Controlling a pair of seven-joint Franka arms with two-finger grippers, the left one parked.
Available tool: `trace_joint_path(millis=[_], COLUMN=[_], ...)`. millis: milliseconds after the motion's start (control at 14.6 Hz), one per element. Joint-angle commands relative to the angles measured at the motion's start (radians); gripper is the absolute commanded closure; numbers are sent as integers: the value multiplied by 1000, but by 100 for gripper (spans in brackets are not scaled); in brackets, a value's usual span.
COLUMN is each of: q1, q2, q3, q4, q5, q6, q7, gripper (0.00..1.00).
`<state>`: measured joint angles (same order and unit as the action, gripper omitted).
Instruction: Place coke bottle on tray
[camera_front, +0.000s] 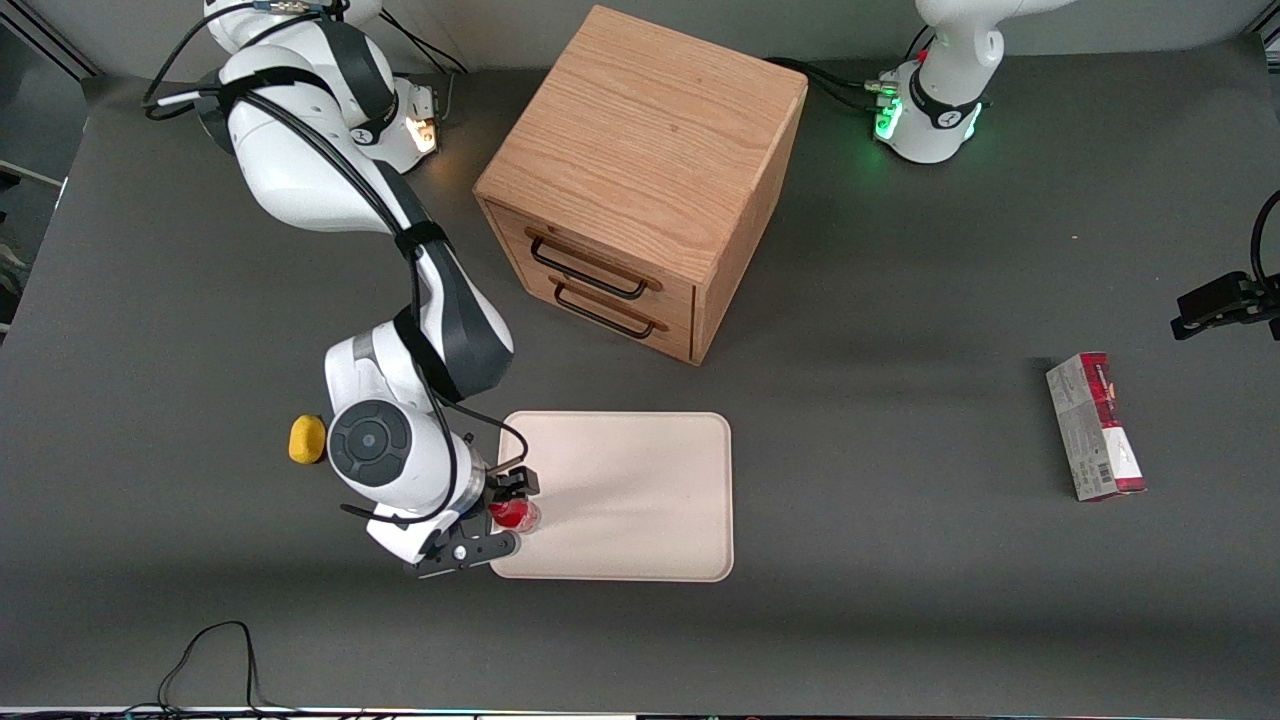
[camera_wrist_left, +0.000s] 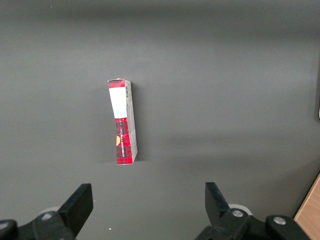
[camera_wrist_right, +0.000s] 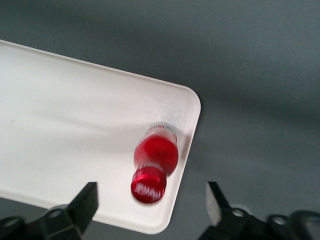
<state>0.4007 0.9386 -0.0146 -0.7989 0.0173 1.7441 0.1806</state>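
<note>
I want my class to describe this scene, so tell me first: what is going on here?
The working arm's gripper hangs over a corner of the large cream rectangular tray, at its edge toward the working arm's end of the table. The small red coke bottle with a red cap stands upright on the tray near that corner, and the open fingers hang above it without touching. A wooden two-drawer cabinet, a yellow lump and a red-and-grey carton rest on the grey table.
</note>
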Motion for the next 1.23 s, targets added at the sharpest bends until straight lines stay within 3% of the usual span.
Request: trace_joint_path(millis=[0, 411, 549, 823, 1166], q1=[0, -8, -14, -46, -227], q2=[-105, -308, -390, -634, -866], q3=[8, -7, -56, -128, -122], q4=[-14, -23, -75, -391, -731], q5=[-8, -19, -13, -7, -5], q6=[-127, -454, -497, -415, -217], q7=[2, 2, -13, -29, -133], gripper=[0, 0, 0, 0, 0])
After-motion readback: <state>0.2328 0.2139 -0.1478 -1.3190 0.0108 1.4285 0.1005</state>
